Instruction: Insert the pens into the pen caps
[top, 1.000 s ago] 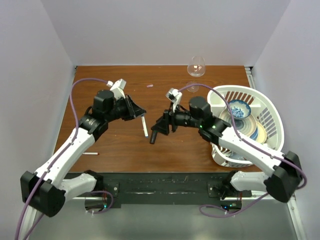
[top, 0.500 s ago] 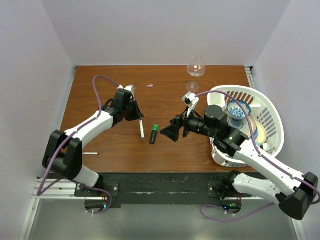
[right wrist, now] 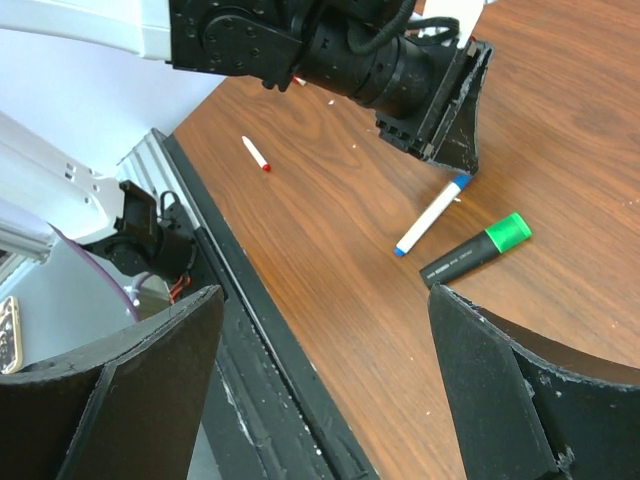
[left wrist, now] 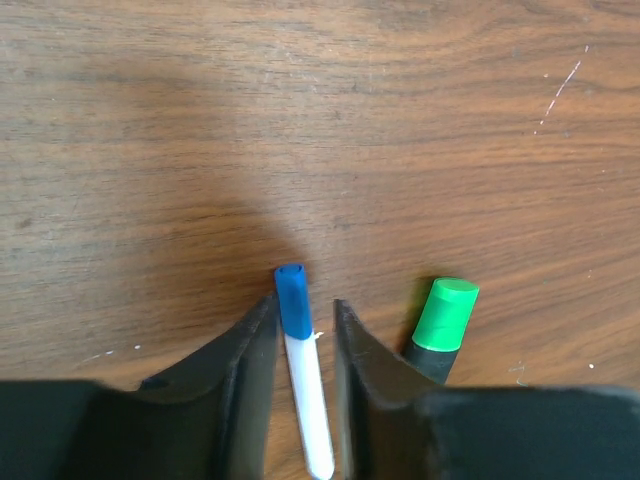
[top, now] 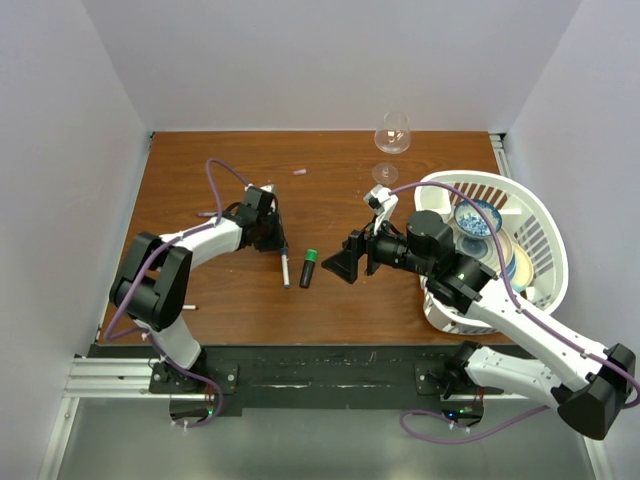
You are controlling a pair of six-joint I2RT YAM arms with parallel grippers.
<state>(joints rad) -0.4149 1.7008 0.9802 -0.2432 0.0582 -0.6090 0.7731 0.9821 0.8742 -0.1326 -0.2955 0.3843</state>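
You see a blue cap (left wrist: pixel 292 298) on the white pen (left wrist: pixel 312 420), a green cap (left wrist: pixel 445 312) on the black marker (right wrist: pixel 455 262) — the far speck (top: pixel 299 171) looks perhaps pink.

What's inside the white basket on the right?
A blue-patterned bowl and stacked plates sit in the white basket. The right arm crosses the basket's near-left part, so anything beneath it is hidden.

Table (top: pixel 330 300), centre: slim pen (top: pixel 285 266), marker (top: pixel 308 268) just right of it. Near left: second pen (top: pixel 182 307). Far centre: loose cap (top: pixel 299 171), wine glass (top: pixel 391 135) to its right. Right edge: basket (top: pixel 470 177), dishes (top: pixel 478 217) inside.
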